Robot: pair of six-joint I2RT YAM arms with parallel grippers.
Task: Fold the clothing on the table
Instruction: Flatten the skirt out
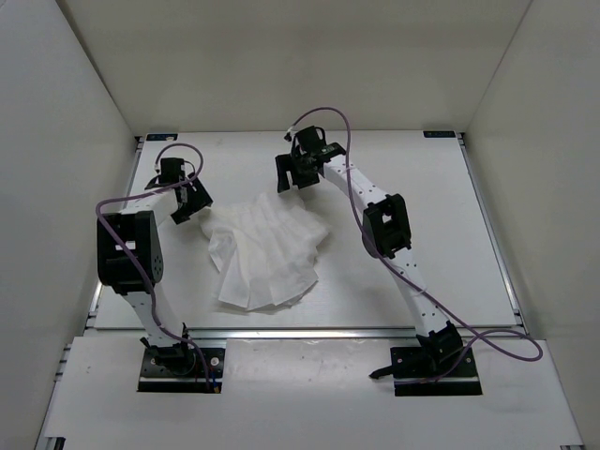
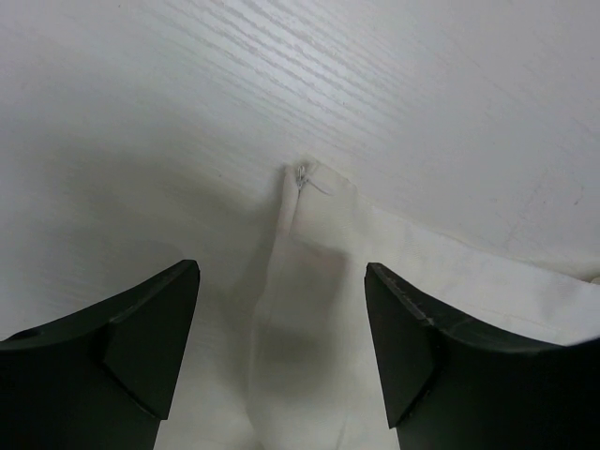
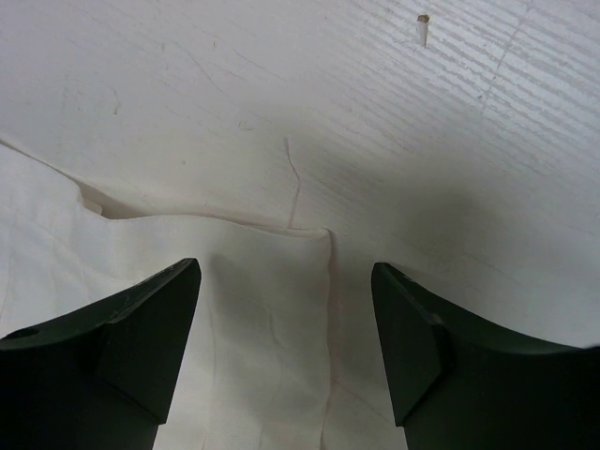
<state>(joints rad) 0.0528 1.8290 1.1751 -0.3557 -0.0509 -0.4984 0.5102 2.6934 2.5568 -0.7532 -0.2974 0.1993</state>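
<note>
Fold apparently not begun: soft white pleated fabric garment (image 1: 267,253) lies rumpled on the flat white tabletop (image 1: 431,234), one corner between the wide-apart fingers of the left hand (image 2: 281,347), another between those of the right hand (image 3: 286,347), neither clamped.

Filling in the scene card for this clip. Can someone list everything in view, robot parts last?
clothing: 1, white, crumpled, middle of the table between the arms
table: 1, white, fills the floor of the enclosure
walls: 3, white, at the left, far and right sides of the table
cables: 2, purple, one running along each arm
arms: 2, white and black, bolted at the near edge
left pincer: 1, black, open, astride the clothing's left corner
right pincer: 1, black, open, astride the clothing's far corner
</note>
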